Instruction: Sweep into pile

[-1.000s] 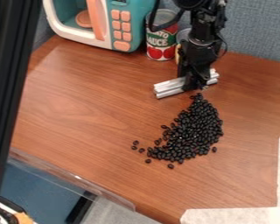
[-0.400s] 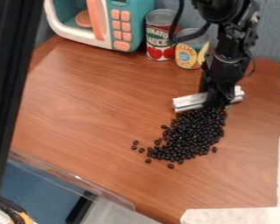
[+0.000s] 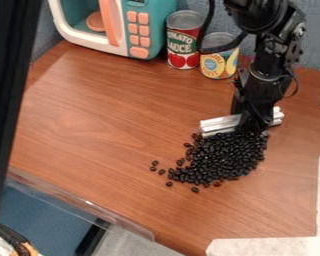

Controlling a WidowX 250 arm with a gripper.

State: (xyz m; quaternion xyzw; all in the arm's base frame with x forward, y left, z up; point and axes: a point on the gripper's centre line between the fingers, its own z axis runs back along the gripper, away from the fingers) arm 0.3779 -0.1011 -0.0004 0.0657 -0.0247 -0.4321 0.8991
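Tabletop (image 3: 109,115) of brown, grained wood across most of the view. Upright black post (image 3: 10,75) along the left edge. Black arm (image 3: 273,67) down from the top edge, right of centre. Behind the far edge of the tabletop, a blue-grey partition (image 3: 316,30). At the upper left, a teal and white toy microwave (image 3: 161,20) with orange buttons and handle. Near the middle, just right of centre, the black beans (image 3: 223,157) in one dense, uneven heap, broadening downward from the arm's lower end and thinning toward the lower left. Pale strips (image 3: 263,247) at the lower right and along the right edge. Behind the heap, near the partition, a red-labelled can (image 3: 183,47) and, just beside it to the right, a smaller yellow-labelled can (image 3: 218,65), both upright. Against the heap's upper edge, a ridged silver bar (image 3: 219,125), lengthwise from left to right, slightly higher at its right end. At the arm's end, the gripper (image 3: 257,123), closed on the bar to the right of its middle, with bar on both sides. Smallest of all, a few stray beans (image 3: 154,163), just apart from the heap's lower left.
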